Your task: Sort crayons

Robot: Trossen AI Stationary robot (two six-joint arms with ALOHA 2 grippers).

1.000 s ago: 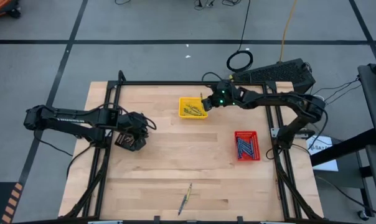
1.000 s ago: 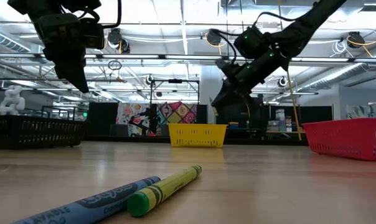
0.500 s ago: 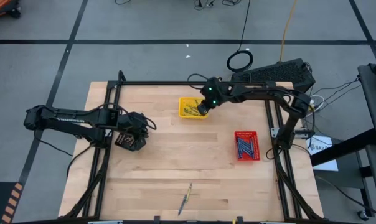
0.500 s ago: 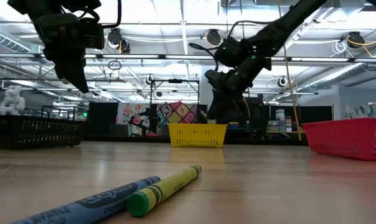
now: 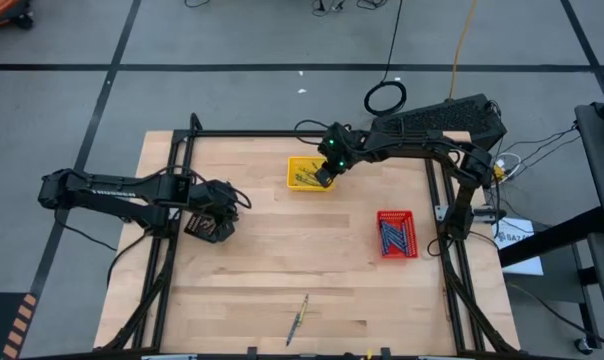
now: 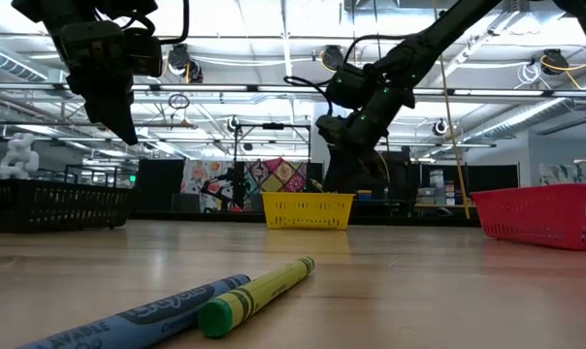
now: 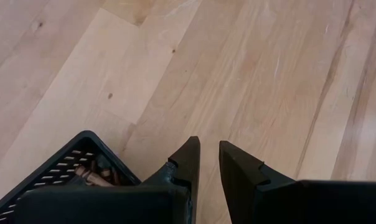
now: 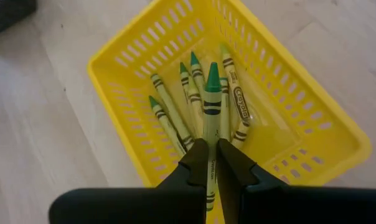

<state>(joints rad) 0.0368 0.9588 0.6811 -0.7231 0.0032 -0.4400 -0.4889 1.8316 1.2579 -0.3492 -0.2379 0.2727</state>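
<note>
Wooden worktop [image 5: 282, 270], sorting nearly finished.
Right tool [image 8: 211, 163] pinches a green crayon [image 8: 212, 93] over the yellow tray [image 8: 312, 134]; two crayons [image 5: 299, 320] remain.

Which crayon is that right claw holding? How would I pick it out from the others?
Find the yellow basket at the far middle of the wooden table. The right gripper hangs over it, shut on one green-tipped crayon. Unlike the crayons lying flat in the basket, this one is pinched between the fingers and sticks out above them.
</note>
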